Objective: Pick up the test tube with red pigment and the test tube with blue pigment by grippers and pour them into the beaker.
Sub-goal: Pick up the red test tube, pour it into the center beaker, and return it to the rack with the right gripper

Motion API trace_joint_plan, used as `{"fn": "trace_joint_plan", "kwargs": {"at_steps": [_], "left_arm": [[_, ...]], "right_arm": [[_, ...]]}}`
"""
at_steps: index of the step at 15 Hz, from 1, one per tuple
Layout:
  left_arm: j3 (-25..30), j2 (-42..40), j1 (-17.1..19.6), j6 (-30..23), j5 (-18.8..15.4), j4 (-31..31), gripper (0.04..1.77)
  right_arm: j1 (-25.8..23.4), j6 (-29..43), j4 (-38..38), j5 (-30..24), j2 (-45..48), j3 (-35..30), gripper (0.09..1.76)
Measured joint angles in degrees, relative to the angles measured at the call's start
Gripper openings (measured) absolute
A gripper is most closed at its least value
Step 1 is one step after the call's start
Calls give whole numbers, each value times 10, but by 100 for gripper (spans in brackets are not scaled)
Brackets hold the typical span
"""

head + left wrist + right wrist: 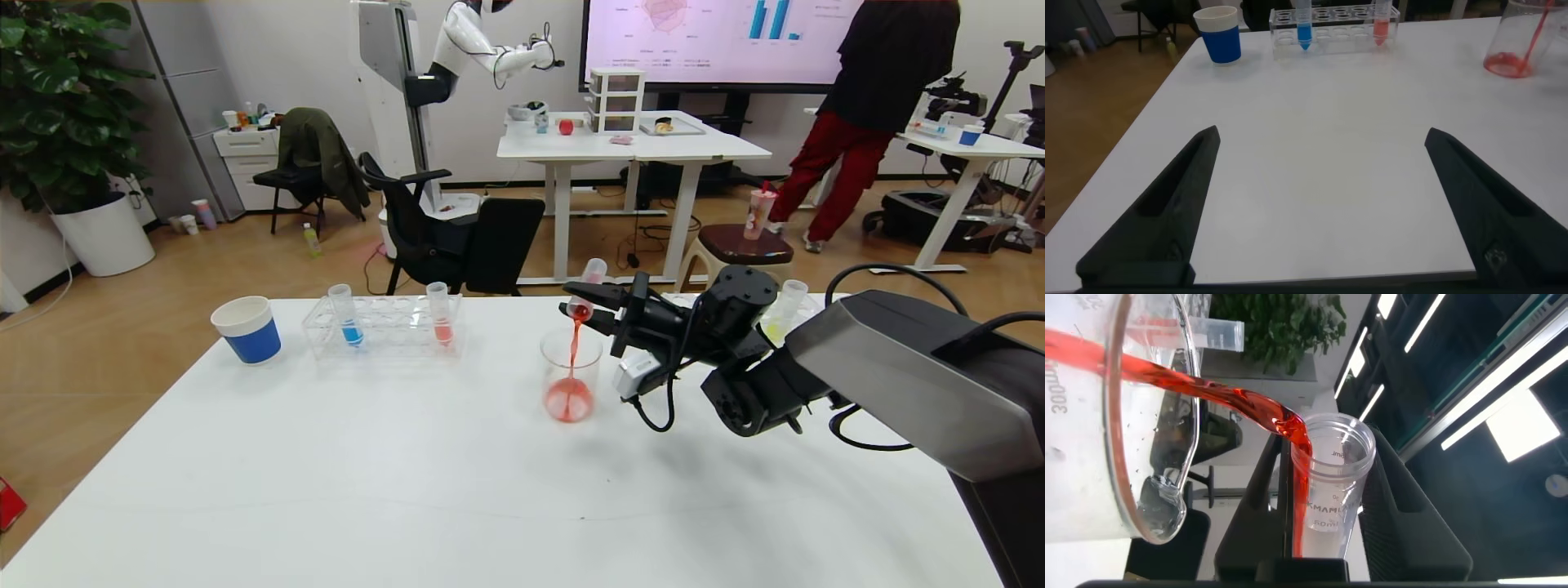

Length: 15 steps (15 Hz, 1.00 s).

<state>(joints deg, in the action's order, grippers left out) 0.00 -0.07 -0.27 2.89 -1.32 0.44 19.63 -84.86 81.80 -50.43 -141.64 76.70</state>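
My right gripper is shut on the test tube with red pigment and holds it tipped mouth-down over the beaker. A red stream runs from the tube into the beaker, where red liquid pools at the bottom. In the right wrist view the tube sits between the fingers of the gripper, next to the beaker's rim. The test tube with blue pigment stands upright in a clear rack at the back left. My left gripper is open and empty, low over the near table.
A paler salmon-orange tube stands in the same rack. A blue paper cup stands left of the rack. A yellow-green tube stands behind my right arm. A person, tables and chairs are far behind.
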Motion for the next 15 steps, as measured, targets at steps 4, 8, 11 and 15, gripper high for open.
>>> {"fn": "trace_joint_plan", "kwargs": {"at_steps": [4,8,11,15], "left_arm": [[0,0,0,0,0,0,175],[0,0,0,0,0,0,175],[0,0,0,0,0,0,175],[0,0,0,0,0,0,175]], "right_arm": [[-3,-50,-3,-1,1,1,49],[-6,-88,-4,-11,7,1,49],[-5,-88,-4,-11,10,-3,49],[-8,-69,-5,-5,12,2,49]]}}
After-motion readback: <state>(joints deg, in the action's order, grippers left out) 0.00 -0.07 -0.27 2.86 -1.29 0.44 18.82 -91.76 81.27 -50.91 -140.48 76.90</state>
